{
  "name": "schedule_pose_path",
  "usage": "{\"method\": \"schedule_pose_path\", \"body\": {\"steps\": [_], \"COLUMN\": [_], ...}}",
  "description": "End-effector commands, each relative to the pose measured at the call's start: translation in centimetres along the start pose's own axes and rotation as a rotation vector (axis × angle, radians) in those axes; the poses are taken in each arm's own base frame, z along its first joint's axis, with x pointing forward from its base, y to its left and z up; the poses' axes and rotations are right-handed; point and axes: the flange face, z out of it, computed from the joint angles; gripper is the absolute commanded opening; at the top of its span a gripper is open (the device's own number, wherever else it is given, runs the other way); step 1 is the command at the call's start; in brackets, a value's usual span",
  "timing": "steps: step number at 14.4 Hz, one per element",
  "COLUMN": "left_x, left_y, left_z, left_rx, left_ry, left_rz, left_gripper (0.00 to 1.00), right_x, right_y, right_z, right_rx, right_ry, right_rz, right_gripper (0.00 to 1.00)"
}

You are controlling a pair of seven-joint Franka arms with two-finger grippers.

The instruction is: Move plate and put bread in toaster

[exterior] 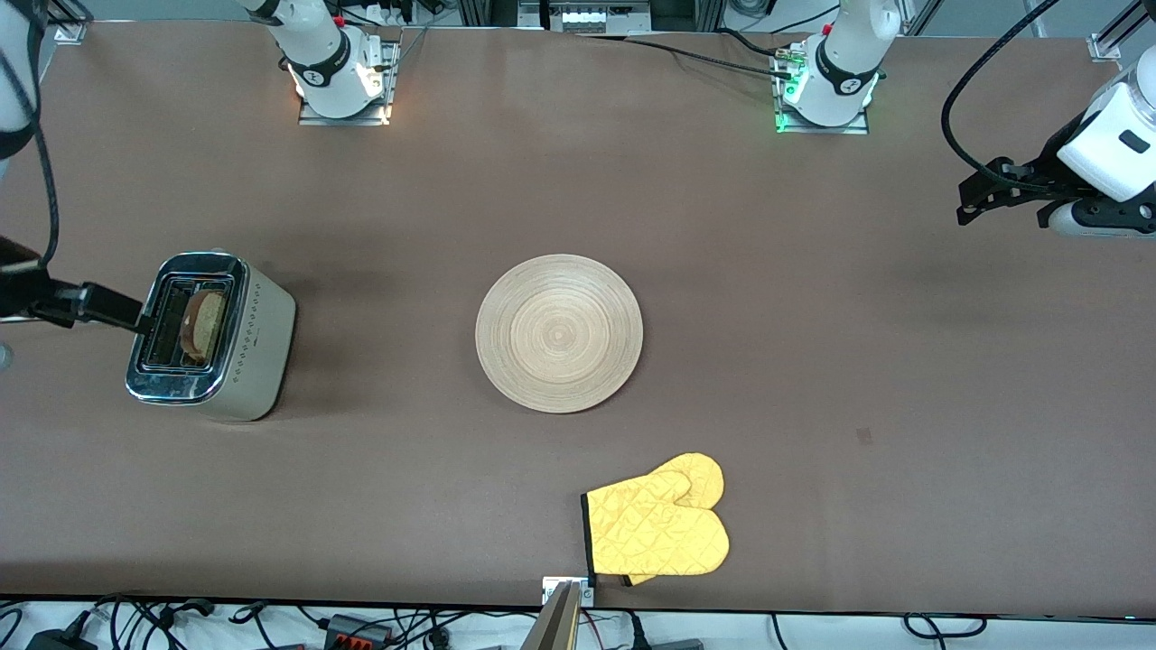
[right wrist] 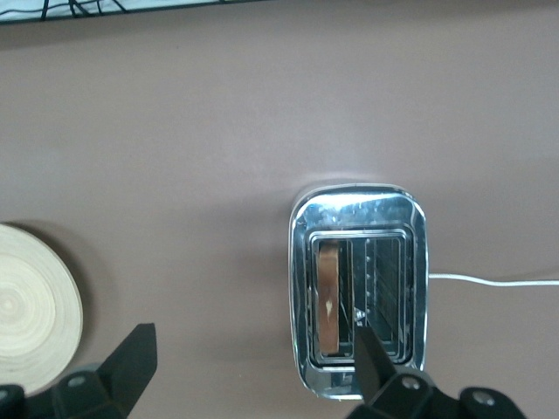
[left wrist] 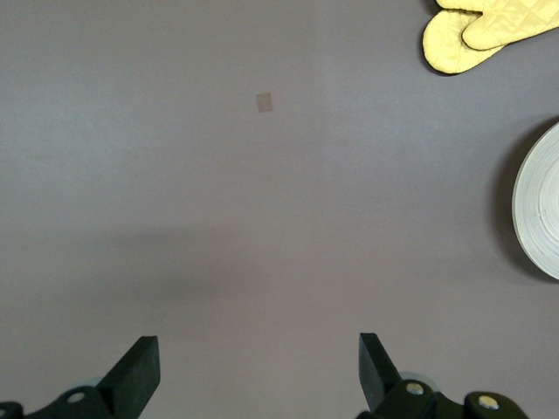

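The silver toaster [exterior: 262, 348] stands toward the right arm's end of the table. The bread [exterior: 206, 325] stands in the toaster's slot that is closer to the plate, and it shows in the right wrist view [right wrist: 329, 297] inside the chrome top [right wrist: 358, 218]. The round light-wood plate [exterior: 559, 332] lies bare at mid-table, and its edge shows in both wrist views [left wrist: 541, 209] [right wrist: 26, 305]. My right gripper [exterior: 117, 309] [right wrist: 253, 345] is open and empty, up in the air by the toaster. My left gripper [exterior: 975, 203] [left wrist: 258, 349] is open and empty over bare table at the left arm's end.
A yellow oven mitt [exterior: 659, 528] [left wrist: 476, 35] lies nearer to the front camera than the plate, close to the table's edge. The toaster's white cord [right wrist: 489, 281] trails off from its body. A small dark mark [exterior: 864, 436] is on the tabletop.
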Motion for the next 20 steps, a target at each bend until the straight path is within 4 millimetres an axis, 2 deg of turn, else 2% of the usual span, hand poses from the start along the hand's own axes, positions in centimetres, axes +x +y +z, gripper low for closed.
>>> {"method": "schedule_pose_path", "body": {"steps": [1,5,8,9,12,20], "left_x": [0.2,0.2,0.2,0.2,0.2,0.2], "left_y": [-0.1,-0.1,-0.1,-0.1,-0.1,-0.5], "left_z": [-0.6,-0.6,-0.6,-0.6,-0.6,-0.5], "left_rx": [-0.002,-0.002,-0.002,-0.002,-0.002,-0.002], "left_ry": [-0.005,-0.003,-0.005,-0.005,-0.002,-0.005], "left_rz": [-0.009,-0.009,-0.009,-0.011,-0.012,-0.017], "left_gripper": [1.0,1.0,1.0,1.0,1.0,1.0], "right_x": [-3.3,-5.4,-4.3,-3.7,-3.5,-3.5], "right_y": [-0.5,-0.1,-0.4,-0.3,-0.1,0.4], "right_z": [-0.5,-0.6,0.6,0.3,0.2,0.2], "right_rx": [-0.009,-0.012,-0.014,-0.018,-0.077,-0.072], "right_ry": [-0.008,-0.023,-0.046,-0.035,-0.027,-0.027], "right_rz": [-0.029,-0.012,-0.013,-0.012,-0.038,-0.03], "right_gripper": [1.0,1.0,1.0,1.0,1.0,1.0]}}
